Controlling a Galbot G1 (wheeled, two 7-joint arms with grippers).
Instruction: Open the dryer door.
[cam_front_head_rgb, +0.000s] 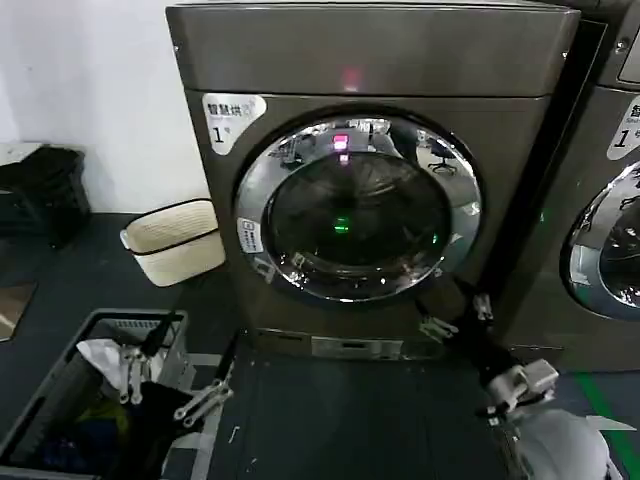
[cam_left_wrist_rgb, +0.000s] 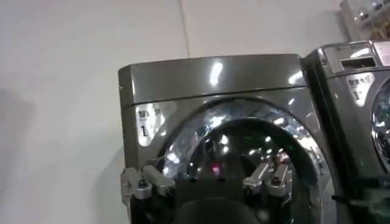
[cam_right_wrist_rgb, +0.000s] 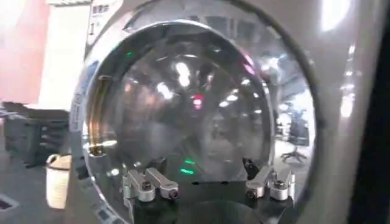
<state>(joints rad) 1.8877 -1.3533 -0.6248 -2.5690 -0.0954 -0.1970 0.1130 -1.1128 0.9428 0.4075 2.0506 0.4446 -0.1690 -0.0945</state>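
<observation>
The dryer (cam_front_head_rgb: 370, 50) stands straight ahead, dark bronze with a white "1" sticker and a pink light on its top panel. The dryer door (cam_front_head_rgb: 355, 210), chrome-rimmed with dark glass, sits flush against the front. My right gripper (cam_front_head_rgb: 460, 315) is open with nothing between its fingers, just below the door's lower right rim and close to it. In the right wrist view the door (cam_right_wrist_rgb: 183, 103) looms behind that open gripper (cam_right_wrist_rgb: 204, 167). My left gripper (cam_front_head_rgb: 195, 345) hangs open low at the left, over the floor, well short of the dryer (cam_left_wrist_rgb: 207, 76). It (cam_left_wrist_rgb: 207, 176) holds nothing.
A grey laundry basket (cam_front_head_rgb: 60, 400) with clothes sits at the near left. A white woven bag (cam_front_head_rgb: 175, 240) stands beside the dryer's left side, and a black crate (cam_front_head_rgb: 40, 190) is against the wall. A twin machine (cam_front_head_rgb: 610, 200) is at the right.
</observation>
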